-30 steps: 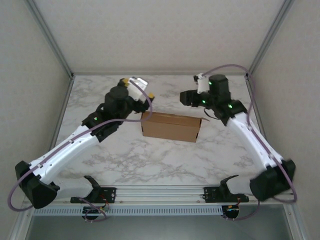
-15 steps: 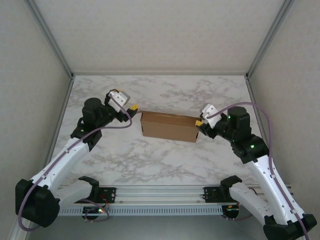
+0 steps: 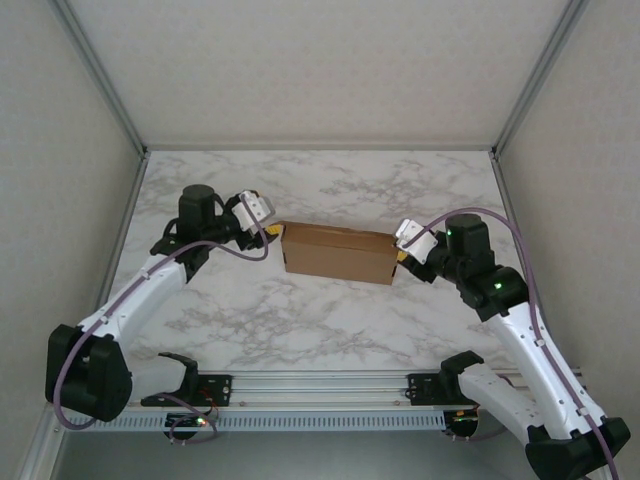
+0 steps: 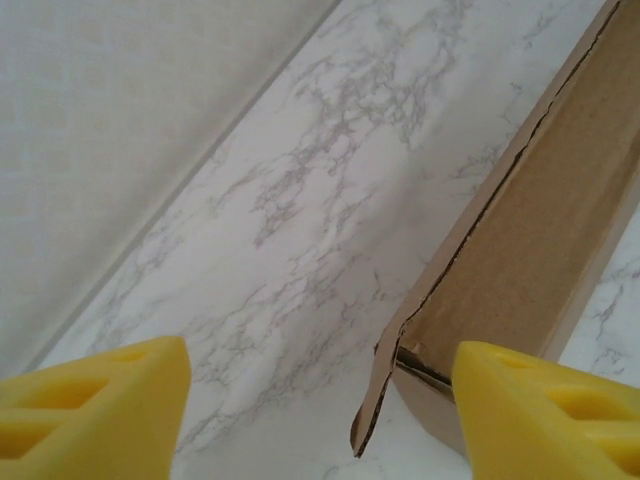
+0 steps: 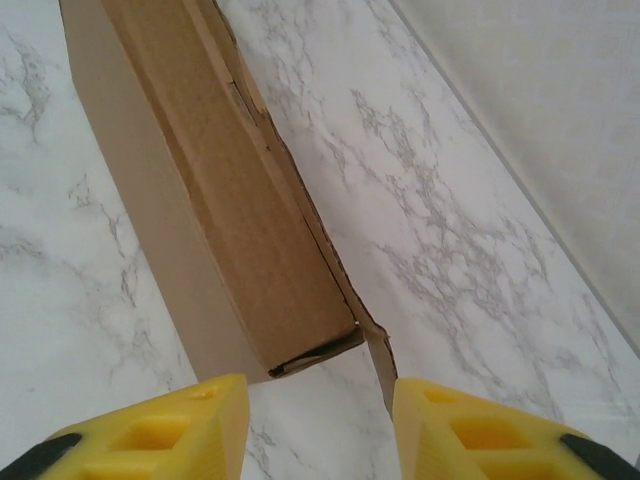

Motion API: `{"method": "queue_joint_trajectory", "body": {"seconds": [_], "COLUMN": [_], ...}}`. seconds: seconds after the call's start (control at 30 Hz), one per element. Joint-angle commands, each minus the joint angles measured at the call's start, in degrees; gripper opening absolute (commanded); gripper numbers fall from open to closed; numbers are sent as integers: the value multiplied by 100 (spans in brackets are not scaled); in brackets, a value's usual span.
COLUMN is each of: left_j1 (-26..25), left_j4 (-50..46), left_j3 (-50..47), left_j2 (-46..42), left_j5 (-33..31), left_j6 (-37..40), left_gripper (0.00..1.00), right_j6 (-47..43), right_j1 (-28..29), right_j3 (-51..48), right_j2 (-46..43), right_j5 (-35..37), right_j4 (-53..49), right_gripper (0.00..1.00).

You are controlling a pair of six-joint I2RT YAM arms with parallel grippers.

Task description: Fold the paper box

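Brown paper box (image 3: pixel 338 252): not fully closed, end seams slightly gaping | left hand (image 3: pixel 271 231): released | right hand (image 3: pixel 401 254): released

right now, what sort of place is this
Probably a robot lab test cell: a marble-patterned table walled by plain panels, left arm and right arm bolted to a rail, one paper box between them.

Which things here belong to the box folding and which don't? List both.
Job: paper box, end flap ajar; left tool and right tool, one at each end.
Not the job: marble table; metal rail at the arm bases.
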Motion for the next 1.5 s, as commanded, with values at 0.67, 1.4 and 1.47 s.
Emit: {"method": "queue_joint_trajectory", "body": {"seconds": [0.67,1.4,1.47], "left_j1": [-195,-285,-287], "left_j4": [-690,-827,-820], "left_j3": [765,846,830], "left_j2": [991,1012,985], "left_j5": [166,191,161], "left_j6": [375,501,511], "left_gripper": [32,0,0], "right_j6": [86,-402,-399], "right_j1": [-151,-414,-426], "right_j3": [448,91,11], "right_j2": [499,910,898], "right_j5": [619,258,247], "right_j4": [-8,27,69], "right_gripper": [32,34,32]}}
